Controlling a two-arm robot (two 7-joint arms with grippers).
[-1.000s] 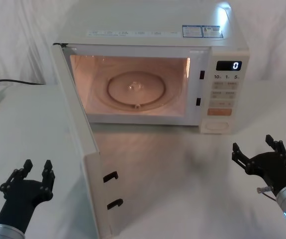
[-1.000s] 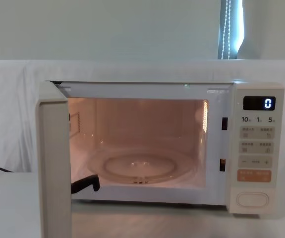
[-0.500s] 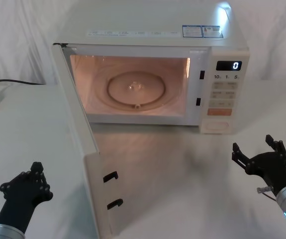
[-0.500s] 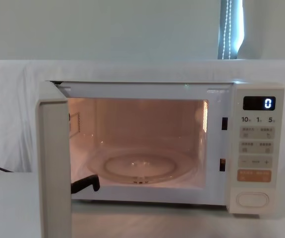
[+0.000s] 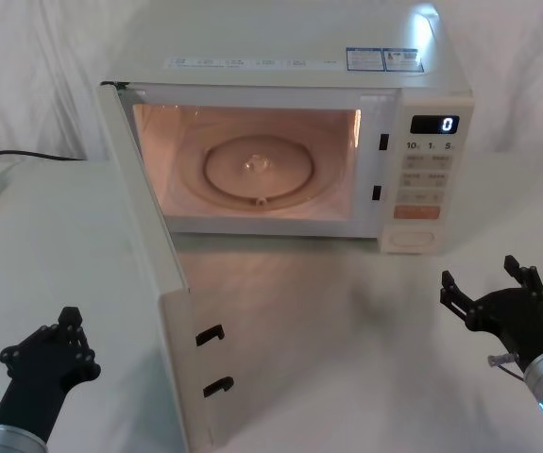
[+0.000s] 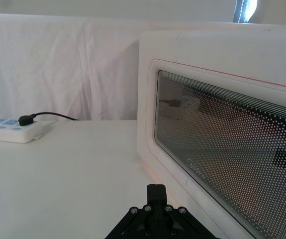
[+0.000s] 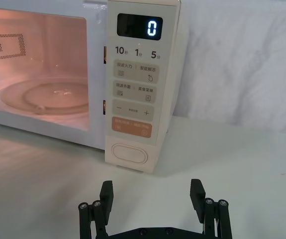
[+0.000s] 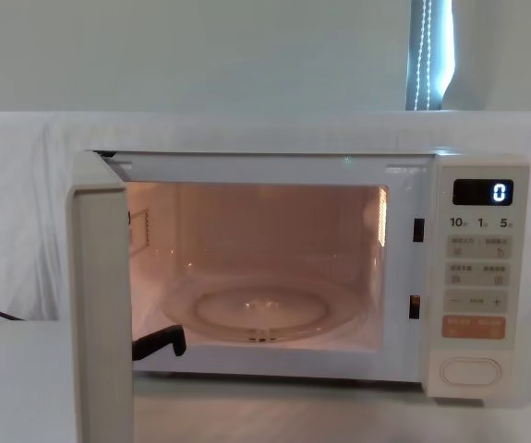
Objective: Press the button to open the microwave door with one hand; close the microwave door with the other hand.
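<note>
The door [image 5: 148,274] stands wide open, stiff and light on its hinge, so the left hand [image 5: 49,344], fingers together beside it, should push its outer face, while the right hand [image 5: 493,293] waits with fingers apart.

We see our left claw [image 5: 49,342] and right claw [image 5: 494,293], black with small screws, on silver-grey cylindrical wrists

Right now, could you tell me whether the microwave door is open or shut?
Open. The microwave door stands swung out toward the robot's left, baring the lit cavity and glass turntable; its two latch hooks hang free.
</note>
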